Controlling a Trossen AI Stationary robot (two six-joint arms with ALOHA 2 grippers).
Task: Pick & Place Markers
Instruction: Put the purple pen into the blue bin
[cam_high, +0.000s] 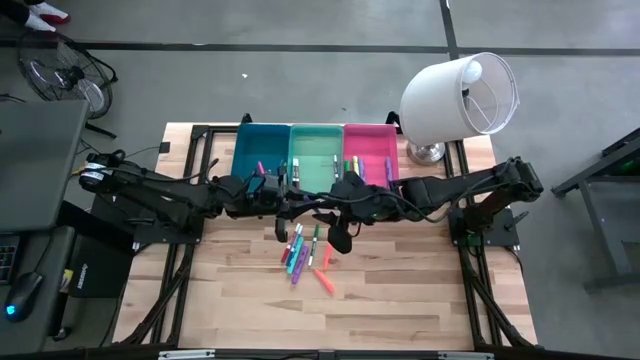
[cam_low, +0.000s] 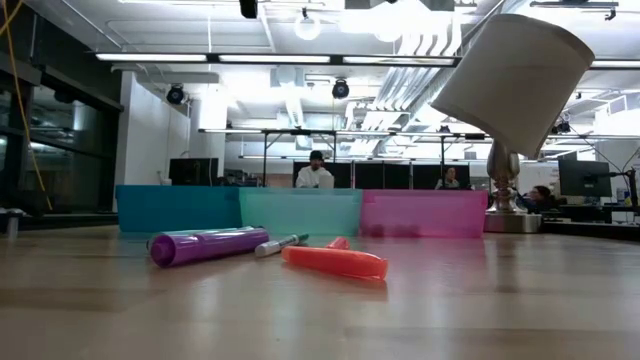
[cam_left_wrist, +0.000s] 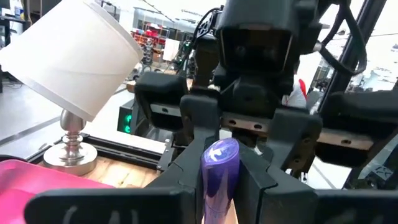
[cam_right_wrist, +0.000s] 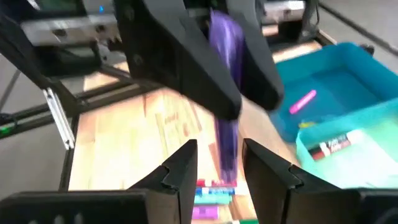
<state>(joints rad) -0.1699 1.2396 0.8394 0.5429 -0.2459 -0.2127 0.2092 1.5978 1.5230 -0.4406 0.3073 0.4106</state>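
- Left wrist view: left gripper (cam_left_wrist: 219, 177) pinches a purple marker (cam_left_wrist: 219, 163) above the table, facing the right gripper (cam_right_wrist: 217, 163) — fingers spread beside it
- Light, stiff, slick barrel — best taken mid-length

3 bins (cam_high: 316, 150), white lamp (cam_high: 458, 96), table (cam_high: 400, 300).

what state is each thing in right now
left end effector: shut on purple marker
right end effector: open, fingers either side of the purple marker
loose markers: lying flat on the table
bins: upright, markers inside
lamp: shade tilted
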